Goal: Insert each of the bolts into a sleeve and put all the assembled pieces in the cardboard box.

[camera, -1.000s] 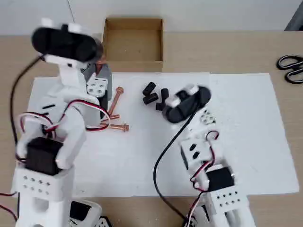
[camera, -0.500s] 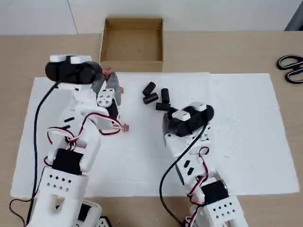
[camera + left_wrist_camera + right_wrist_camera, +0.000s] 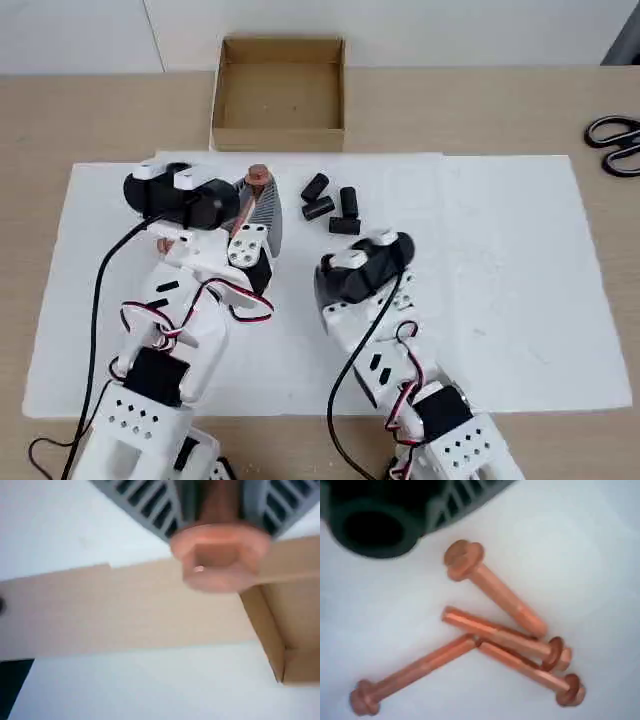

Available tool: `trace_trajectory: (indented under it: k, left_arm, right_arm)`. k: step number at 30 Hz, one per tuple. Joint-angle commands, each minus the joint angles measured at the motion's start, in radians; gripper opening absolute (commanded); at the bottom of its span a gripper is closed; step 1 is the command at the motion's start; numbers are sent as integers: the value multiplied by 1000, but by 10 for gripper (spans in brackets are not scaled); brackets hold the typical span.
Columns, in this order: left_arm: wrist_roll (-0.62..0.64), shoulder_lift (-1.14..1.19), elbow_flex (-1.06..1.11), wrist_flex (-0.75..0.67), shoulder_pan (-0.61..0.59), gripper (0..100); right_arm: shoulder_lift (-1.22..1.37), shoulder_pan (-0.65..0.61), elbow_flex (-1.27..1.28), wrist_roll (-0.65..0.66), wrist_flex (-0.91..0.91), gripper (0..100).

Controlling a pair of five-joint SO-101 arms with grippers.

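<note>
The left gripper (image 3: 259,198) has its ribbed grey fingers (image 3: 150,502) clamped on the shaft of a copper bolt (image 3: 219,562). The flanged head sticks out past the fingertips and points toward the box (image 3: 279,133). The bolt hangs just short of the box's near wall, toward its left half, and does not touch it. In the left wrist view the box's near corner lies beyond the head.

The right gripper (image 3: 395,510) grips a black sleeve (image 3: 367,527) with its open bore facing the wrist camera, and one ribbed finger (image 3: 462,497) presses against its side. Below the sleeve, four loose bolts (image 3: 495,592) lie in a heap on the sheet (image 3: 500,260). Three of them cross or touch, and the fourth lies just beside them. This arm sits farther from the box than the left gripper does, off the box's right near corner.

Four loose sleeves (image 3: 318,208) lie clustered on the sheet between the right arm and the box, just off the box's right near corner and beside the held bolt.

The box stands open at the sheet's far edge, on the table (image 3: 450,110). Scissors (image 3: 615,140) lie well to the right of the box, at the table's edge.
</note>
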Motion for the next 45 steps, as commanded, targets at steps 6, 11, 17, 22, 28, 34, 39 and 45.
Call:
trace_trajectory:
  k: [6, 11, 17, 22, 28, 34, 39, 45]
  left_arm:
    - [23, 20, 33, -129, 78, 5]
    - [35, 38, 44, -127, 130, 5]
    - [37, 32, 117, -129, 149, 5]
    - [129, 32, 124, -130, 143, 5]
    - [161, 32, 128, -198, 141, 5]
    - [163, 32, 163, -215, 149, 5]
    - [164, 32, 223, -272, 149, 5]
    - [164, 32, 274, -347, 150, 5]
  right_arm:
    - [-18, -53, -11, -9, -2, 9]
    - [-18, -59, -17, -9, -2, 9]
    - [-18, -59, -17, -11, -2, 3]
    - [-18, -61, -17, -11, -2, 3]
    - [-18, -61, -17, -11, -2, 3]
    - [-18, -61, -17, -11, -2, 3]
    - [-18, -61, -17, -11, -2, 3]
    - [-18, -61, -17, -11, -2, 3]
